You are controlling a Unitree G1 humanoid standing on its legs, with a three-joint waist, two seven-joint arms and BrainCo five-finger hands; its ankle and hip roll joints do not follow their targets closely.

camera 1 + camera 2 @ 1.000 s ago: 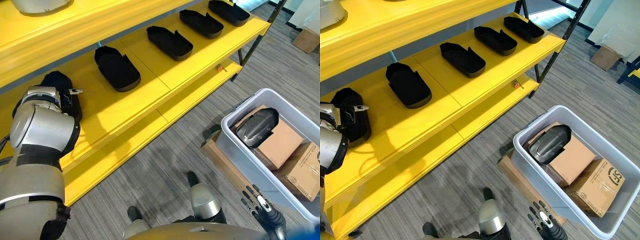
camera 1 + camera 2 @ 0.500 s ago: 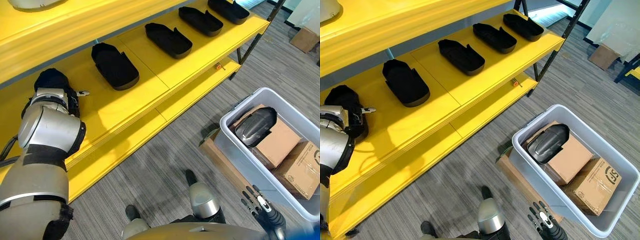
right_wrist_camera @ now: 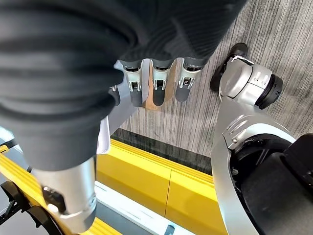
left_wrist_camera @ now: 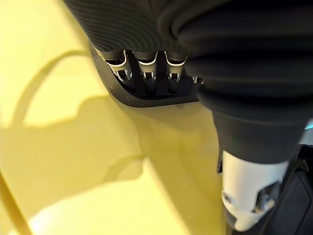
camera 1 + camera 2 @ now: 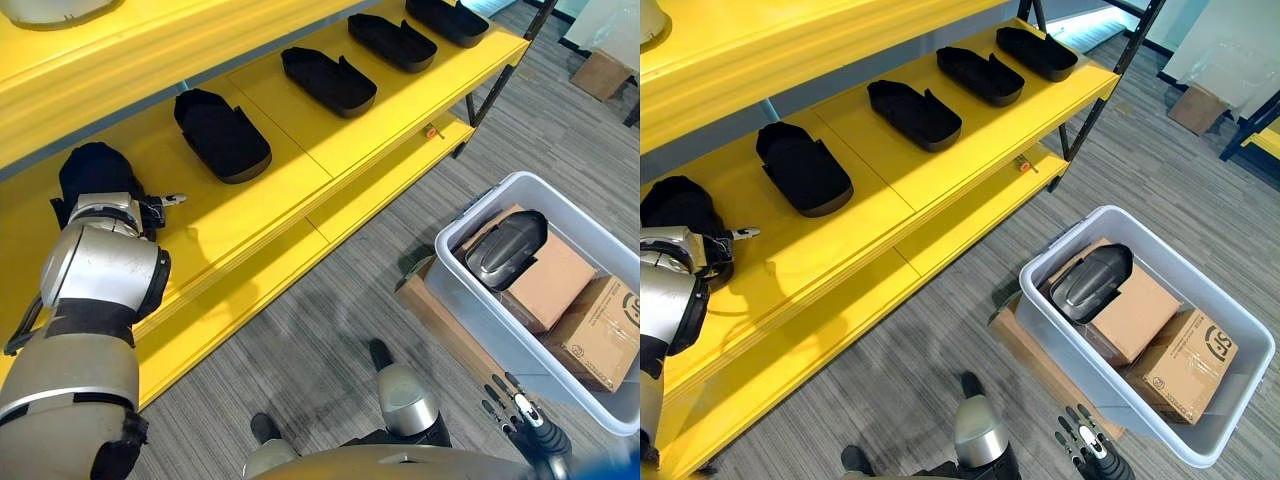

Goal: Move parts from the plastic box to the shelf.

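presently: left robot hand [image 5: 160, 203] on yellow shelf [image 5: 300, 150], fingers relaxed beside black part [image 5: 90, 170]; right robot hand [image 5: 515, 415] released near plastic box [image 5: 480, 320]; grey part [image 5: 505, 248] inside box.

Five parts [image 5: 222, 135] lie in a row along the shelf [image 5: 300, 150]. To the right, on the floor, the plastic box [image 5: 590, 240] holds another part [image 5: 505, 248] atop cardboard boxes [image 5: 560, 290].

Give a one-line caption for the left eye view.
Left hand at a black part on the yellow shelf; one part lies in the plastic box.
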